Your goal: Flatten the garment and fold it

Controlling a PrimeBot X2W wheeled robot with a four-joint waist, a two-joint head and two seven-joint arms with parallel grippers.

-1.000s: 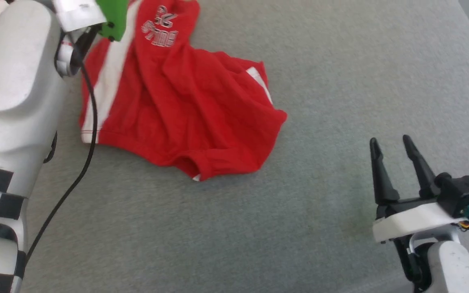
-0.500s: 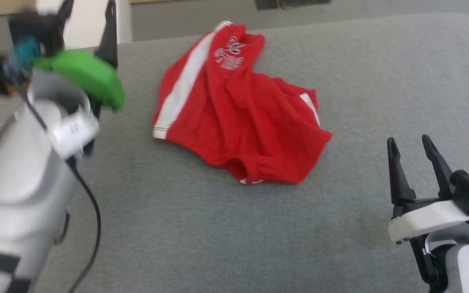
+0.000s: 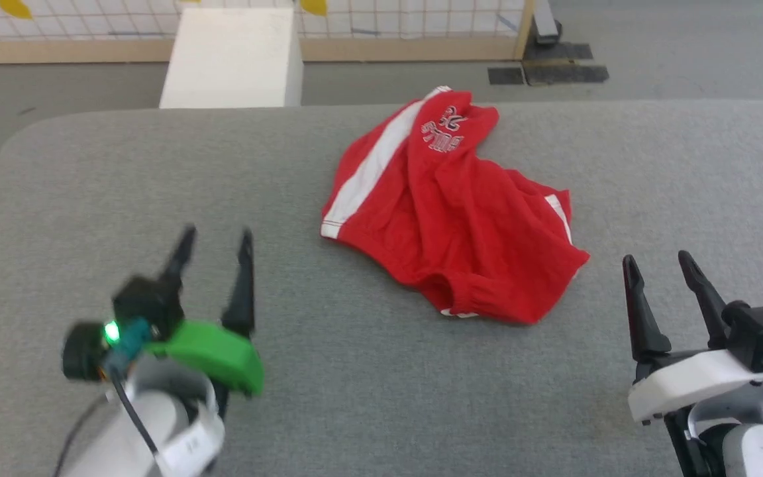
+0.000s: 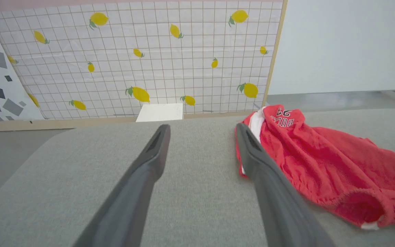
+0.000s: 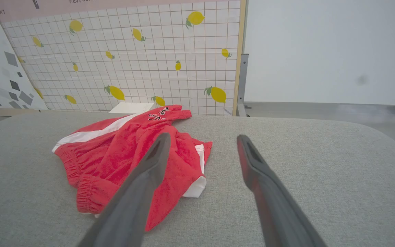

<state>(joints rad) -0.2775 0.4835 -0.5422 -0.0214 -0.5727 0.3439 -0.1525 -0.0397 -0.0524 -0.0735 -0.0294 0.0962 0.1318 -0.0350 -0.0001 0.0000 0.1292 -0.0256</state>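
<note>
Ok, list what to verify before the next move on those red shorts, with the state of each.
1. The left gripper is open and empty: ok.
2. The right gripper is open and empty: ok.
3. The garment lies flat: not ok; it is crumpled and bunched.
4. Both grippers are apart from the garment: ok.
5. The printed leg is wholly on the table: cannot tell; it sits at the far edge.
</note>
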